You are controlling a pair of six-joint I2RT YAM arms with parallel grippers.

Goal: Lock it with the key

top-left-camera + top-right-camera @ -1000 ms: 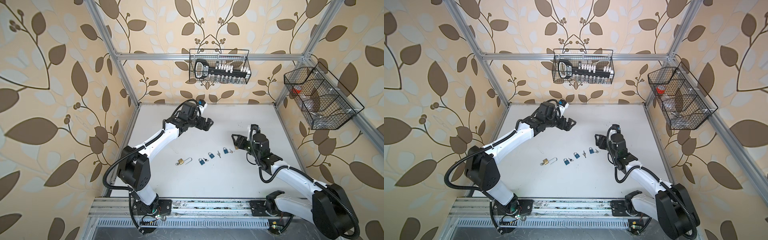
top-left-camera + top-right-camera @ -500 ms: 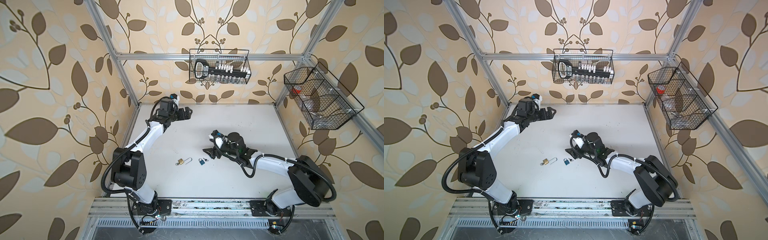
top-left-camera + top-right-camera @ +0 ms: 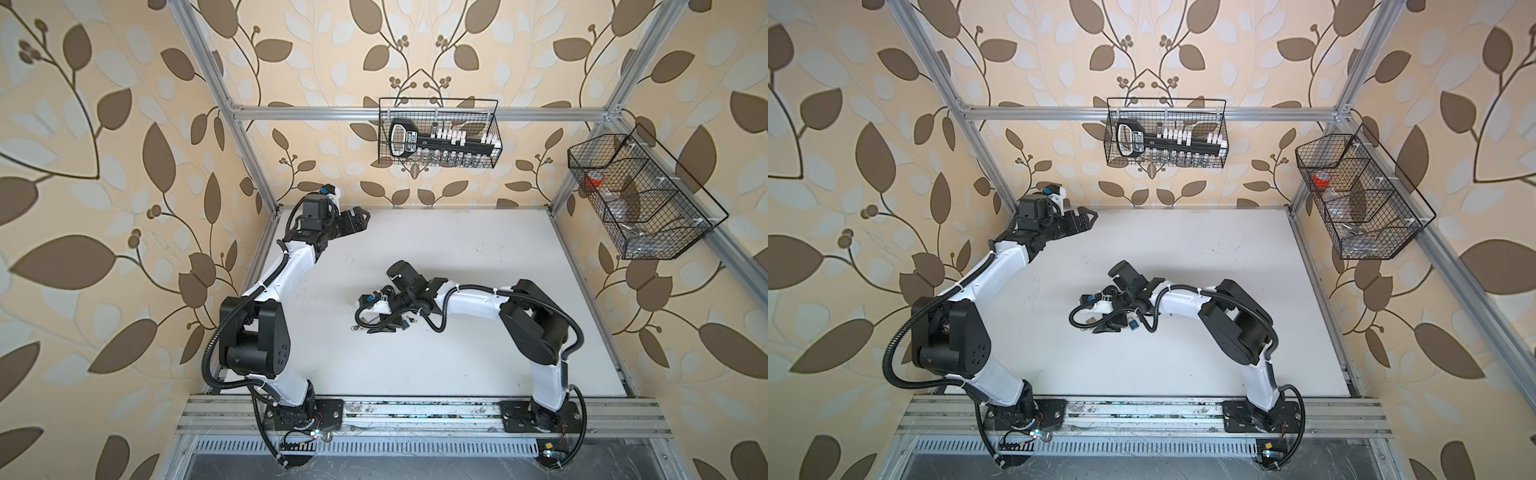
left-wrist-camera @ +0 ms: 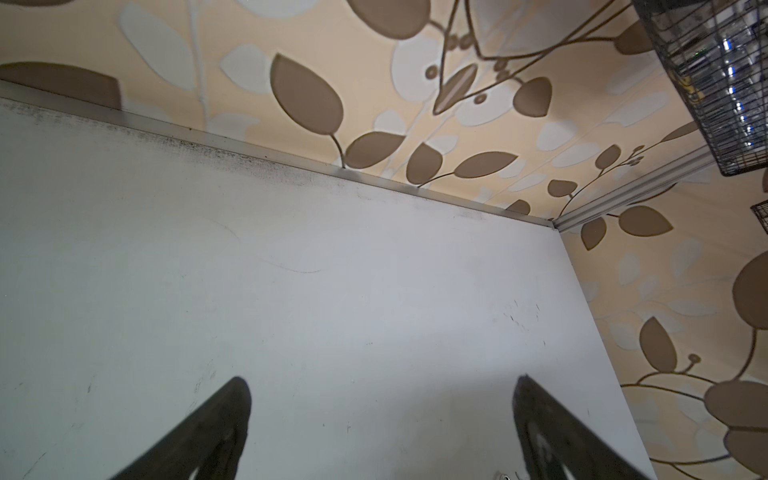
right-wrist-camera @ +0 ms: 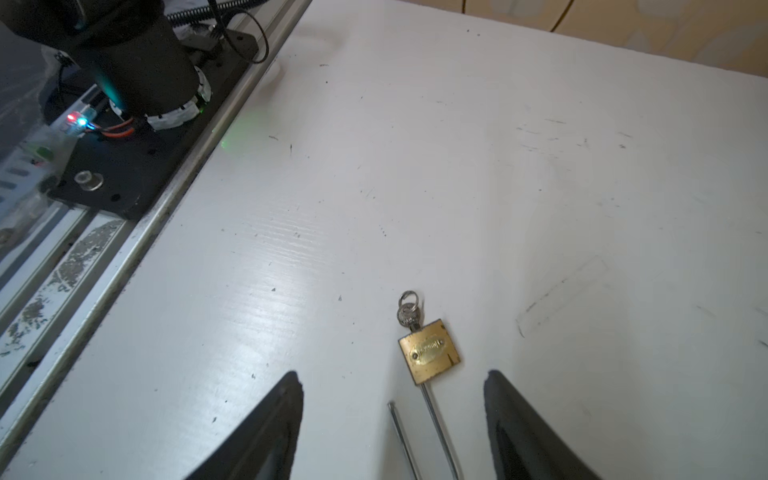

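A brass padlock (image 5: 429, 352) lies flat on the white table (image 5: 540, 166) with a small key (image 5: 408, 311) and its ring stuck in the bottom of the body. Its long thin shackle (image 5: 434, 424) stands open, the free end (image 5: 390, 404) clear of the body. My right gripper (image 5: 392, 399) is open and low over the table, its fingers on either side of the shackle without touching it. In both top views the right gripper (image 3: 376, 329) (image 3: 1106, 326) hides most of the padlock. My left gripper (image 3: 361, 216) (image 3: 1090, 217) (image 4: 382, 395) is open and empty near the far left corner.
A small blue padlock (image 3: 1133, 326) lies just right of the right gripper, partly under the wrist. Wire baskets hang on the back wall (image 3: 438, 133) and the right wall (image 3: 640, 199). The left arm's base (image 5: 137, 62) and the front rail (image 5: 83, 282) border the table.
The right arm has swung left across the row of padlocks and dropped over the brass one, its jaws narrowing. The left arm has drawn back towards the far left corner.
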